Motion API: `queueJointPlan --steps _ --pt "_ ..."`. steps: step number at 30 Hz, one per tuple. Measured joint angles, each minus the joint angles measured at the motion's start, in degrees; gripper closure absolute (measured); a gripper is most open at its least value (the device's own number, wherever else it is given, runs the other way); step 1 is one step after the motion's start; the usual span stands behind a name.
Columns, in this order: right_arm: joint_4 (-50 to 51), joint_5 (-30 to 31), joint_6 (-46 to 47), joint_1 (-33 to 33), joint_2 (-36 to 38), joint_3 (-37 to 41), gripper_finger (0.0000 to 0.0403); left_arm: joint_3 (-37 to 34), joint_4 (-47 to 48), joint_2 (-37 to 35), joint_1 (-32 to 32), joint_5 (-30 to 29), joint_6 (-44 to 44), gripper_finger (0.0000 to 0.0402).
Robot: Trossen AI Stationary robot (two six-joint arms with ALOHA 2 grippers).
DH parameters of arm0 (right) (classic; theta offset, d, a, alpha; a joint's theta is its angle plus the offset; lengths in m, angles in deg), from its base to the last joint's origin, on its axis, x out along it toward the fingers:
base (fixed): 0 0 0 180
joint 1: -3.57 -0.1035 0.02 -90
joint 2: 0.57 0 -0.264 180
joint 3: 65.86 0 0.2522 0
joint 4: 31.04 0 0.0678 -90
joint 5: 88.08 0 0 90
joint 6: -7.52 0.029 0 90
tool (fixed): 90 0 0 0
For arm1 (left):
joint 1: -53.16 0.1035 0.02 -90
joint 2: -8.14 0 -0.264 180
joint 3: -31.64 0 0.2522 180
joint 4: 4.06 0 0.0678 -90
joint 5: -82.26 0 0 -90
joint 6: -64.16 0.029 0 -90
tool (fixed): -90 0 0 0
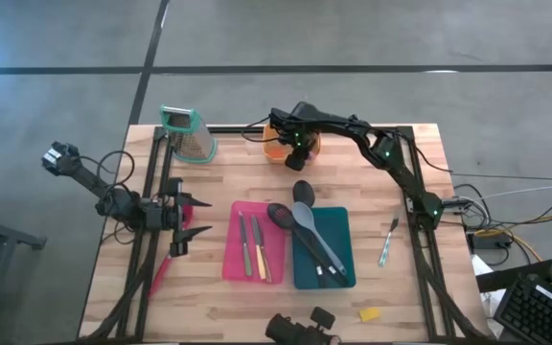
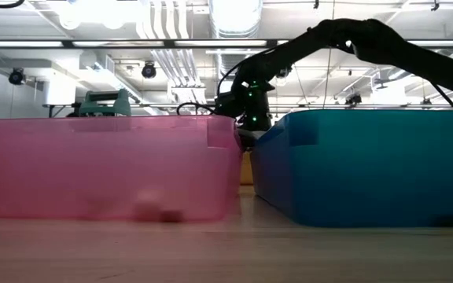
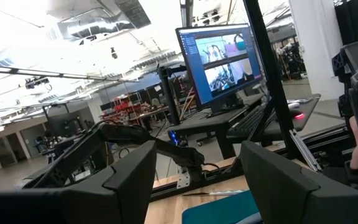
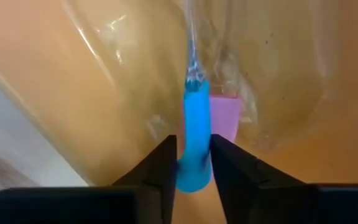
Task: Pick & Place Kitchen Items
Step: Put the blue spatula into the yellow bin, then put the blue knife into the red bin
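Right pincer [image 4: 191, 163]: reached to the far edge of the counter [image 1: 401, 297], down inside the orange container [image 1: 274, 149]; the fingers [image 4: 160, 168] sat against both sides of a blue handle [image 4: 194, 140], so it was grasping this blue-handled utensil. A pink piece [image 4: 224, 117] lay just beside the handle, inside the container.
Left pincer [image 1: 178, 218]: waited over the left side of the counter, fingers spread wide and holding nothing.
Pink tray [image 1: 253, 241]: middle of the counter, held slim knives [image 1: 252, 245] lying side by side.
Teal tray [image 1: 322, 247]: touching the pink tray on its right; held a black spoon [image 1: 286, 218] and a grey-lilac spoon [image 1: 307, 217], bowls toward the far edge, handles running to the near right corner of the tray.
Light-handled utensil [image 1: 387, 242]: on the counter near the right edge, well apart from the trays.
Yellow piece [image 1: 369, 313]: on the counter near the near edge, right of centre.
Red utensil [image 1: 161, 268]: partly hidden beneath the left arm, near the left edge.
Box grater [image 1: 188, 134]: teal-topped, at the far left corner of the counter.
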Motion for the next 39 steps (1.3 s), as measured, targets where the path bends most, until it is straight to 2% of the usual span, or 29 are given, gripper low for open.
queueJointPlan --steps 8,21,27,39 --pt "0.0 0.1 0.2 0.0 1.0 -0.3 0.0261 0.0 0.0 0.0 0.0 0.0 0.0 0.0163" --pt "-0.4 2.4 1.1 0.0 7.4 -0.3 0.0206 0.0 0.0 0.0 0.0 0.0 0.0 0.0163" --pt "-0.3 3.4 3.4 -0.2 12.5 -0.3 0.0211 0.0 0.0 0.0 0.0 0.0 -0.1 0.0163" --pt "2.8 3.6 8.9 -5.9 27.1 -0.3 0.0259 -0.1 0.0 0.0 0.0 -0.2 -0.1 0.0163"
